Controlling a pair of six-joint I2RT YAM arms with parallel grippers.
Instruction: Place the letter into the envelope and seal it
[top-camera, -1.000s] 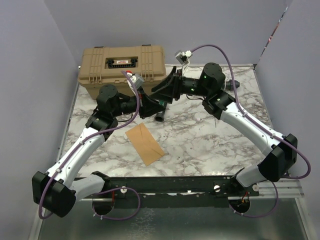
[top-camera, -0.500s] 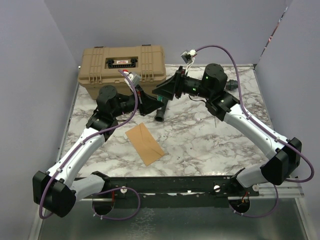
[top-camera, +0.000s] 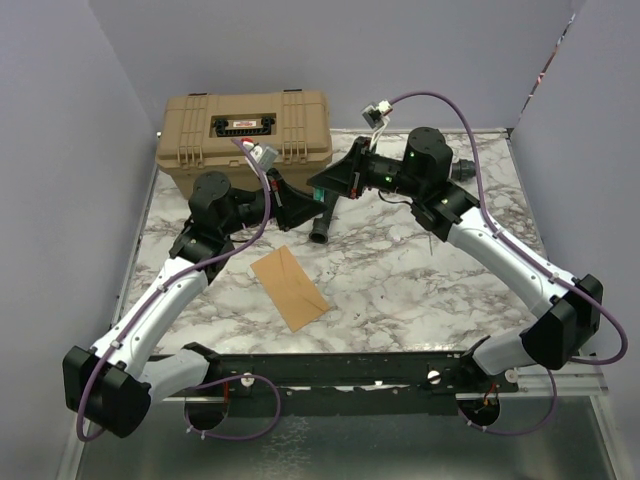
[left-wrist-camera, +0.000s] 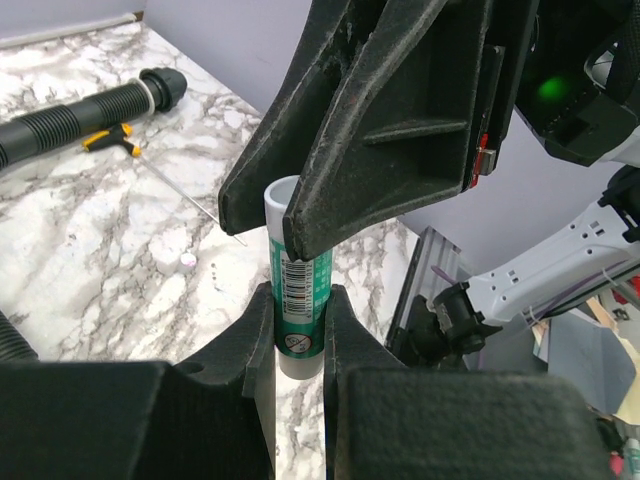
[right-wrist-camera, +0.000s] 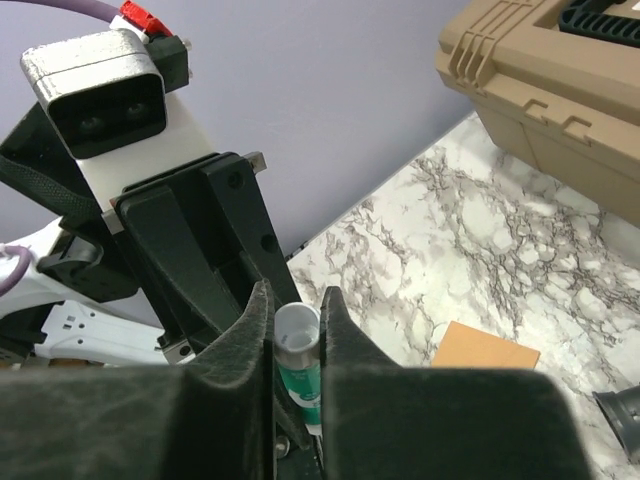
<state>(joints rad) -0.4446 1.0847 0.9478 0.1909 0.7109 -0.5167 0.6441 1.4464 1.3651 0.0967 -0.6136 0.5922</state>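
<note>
Fingers: your left gripper (left-wrist-camera: 298, 305) and right gripper (right-wrist-camera: 297, 310) both pinch the glue stick (left-wrist-camera: 298, 345).
Done: no loose letter visible.
Remaining: glue and seal envelope (top-camera: 288, 288).

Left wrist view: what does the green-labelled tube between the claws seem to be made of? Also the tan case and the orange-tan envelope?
The green-labelled white tube looks like smooth plastic, with a glossy printed label carrying a barcode. The tan ribbed case is probably moulded matte plastic, judging by its crisp ribs and stepped edges. The orange-tan flat envelope looks like matte kraft-type paper, lying thin and flat.
</note>
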